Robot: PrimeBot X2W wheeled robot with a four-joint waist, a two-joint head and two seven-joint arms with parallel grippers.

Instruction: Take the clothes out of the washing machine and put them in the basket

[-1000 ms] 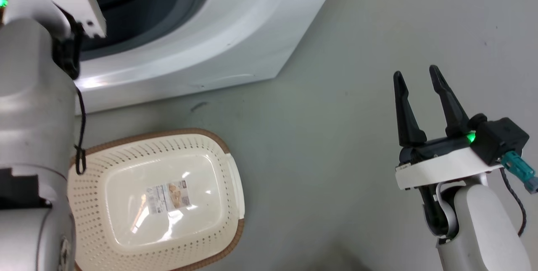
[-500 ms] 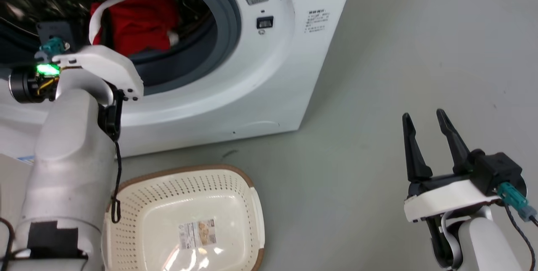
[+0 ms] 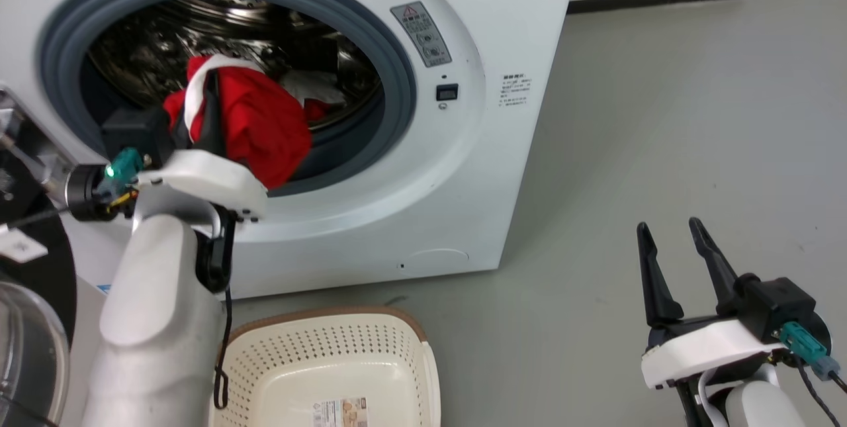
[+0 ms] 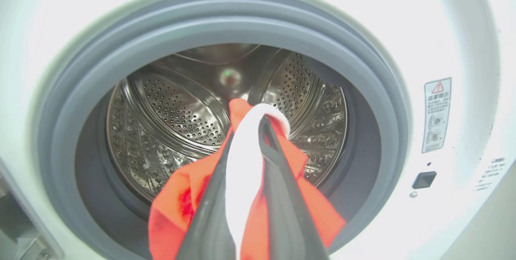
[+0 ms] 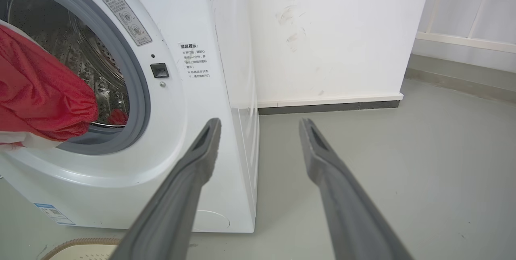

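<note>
Left fingers: your left gripper [image 4: 248,125] pinches a white trim band of the red garment [image 4: 177,199]. The band fills the gap between the two dark fingers [image 4: 282,195] up to their tips.
Grip: in the head view one of those fingers shows in front of the cloth, so you can see it up to its tip there.
Red garment: it hangs from the fingertips down both sides of them, its long axis running downward from the tips. It sits in the mouth of the washing machine [image 3: 503,169], bulging out past the seal [image 4: 225,18]. Its lower edge is cut off in the left wrist view, and it is too folded to tell which piece it is.
Beyond the left tips: the perforated drum [image 4: 177,111], with another red scrap [image 3: 316,109] and a pale cloth [image 3: 311,86] deeper in, both hard to make out.
Door: the door [image 3: 26,347] stands open beside your left forearm, its glass cut by the frame edge.
Basket: the basket [image 3: 331,354] sits on the floor [image 3: 662,83] behind and below the left fingers, in front of the machine, its near half cut off.
Right fingers: your right gripper [image 3: 668,225] has its fingers spread over bare floor, well apart from the machine and pointing towards its right front corner.
Farthest: past the right tips, a white wall [image 5: 322,30] with a dark baseboard [image 5: 330,107].
</note>
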